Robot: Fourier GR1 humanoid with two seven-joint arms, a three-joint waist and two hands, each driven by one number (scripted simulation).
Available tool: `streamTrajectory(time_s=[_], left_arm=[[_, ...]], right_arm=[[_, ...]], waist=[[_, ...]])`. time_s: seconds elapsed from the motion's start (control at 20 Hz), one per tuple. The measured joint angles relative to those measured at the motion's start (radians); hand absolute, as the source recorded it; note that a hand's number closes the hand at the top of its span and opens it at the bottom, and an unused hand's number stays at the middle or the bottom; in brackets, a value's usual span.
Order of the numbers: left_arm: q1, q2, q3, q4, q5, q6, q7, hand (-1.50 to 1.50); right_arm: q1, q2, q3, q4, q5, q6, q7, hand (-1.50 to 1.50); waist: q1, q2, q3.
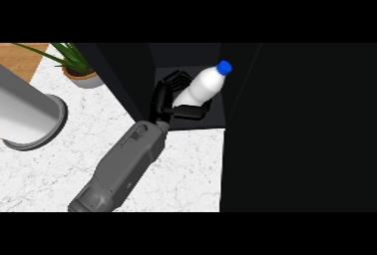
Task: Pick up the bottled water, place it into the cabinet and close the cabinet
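The bottled water (pixel 203 85) is white with a blue cap and leans to the upper right inside the dark cabinet's (pixel 243 99) open compartment. My left hand (pixel 163 101) is shut on it. The thumb wraps under the bottle's base and the fingers curl behind its left side. The grey forearm runs from the view's lower left up to the compartment's mouth. A wide black panel (pixel 316 129) fills the right side; I cannot tell if it is the door or the cabinet's side. My right hand shows nowhere.
A large grey cylinder (pixel 28 115) stands on the white marble counter (pixel 184 169) at the left. A potted green plant (pixel 78 70) stands at the back left, beside the cabinet's left wall. A wooden surface shows in the top left corner.
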Motion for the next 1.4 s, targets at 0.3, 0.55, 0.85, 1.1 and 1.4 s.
streamTrajectory(time_s=[0.3, 0.55, 0.85, 1.1, 1.4], left_arm=[[-0.102, 0.0, 0.016, 0.149, 0.053, 0.086, -0.021, 1.5], [-0.195, 0.001, 0.007, 0.289, -0.002, 0.214, -0.017, 1.5], [-0.284, 0.01, -0.009, 0.436, -0.063, 0.331, -0.005, -1.5], [-0.333, 0.009, 0.013, 0.491, -0.07, 0.375, -0.03, -1.5], [-0.35, 0.014, 0.099, 0.412, -0.007, 0.29, -0.157, 1.5]], right_arm=[[0.003, -0.011, -0.039, 0.002, -0.011, 0.027, -0.017, -1.5], [0.017, -0.012, -0.051, 0.005, -0.016, 0.044, -0.037, -1.5], [0.004, -0.005, -0.066, 0.018, -0.027, 0.063, -0.048, -1.5], [0.006, -0.01, -0.08, 0.017, -0.033, 0.083, -0.056, -1.5], [0.002, -0.007, -0.078, 0.02, -0.036, 0.097, -0.056, -1.5]], waist=[[-0.016, 0.007, 0.0], [-0.022, 0.011, 0.001], [-0.025, 0.017, 0.001], [-0.029, 0.021, 0.0], [-0.02, 0.022, -0.002]])
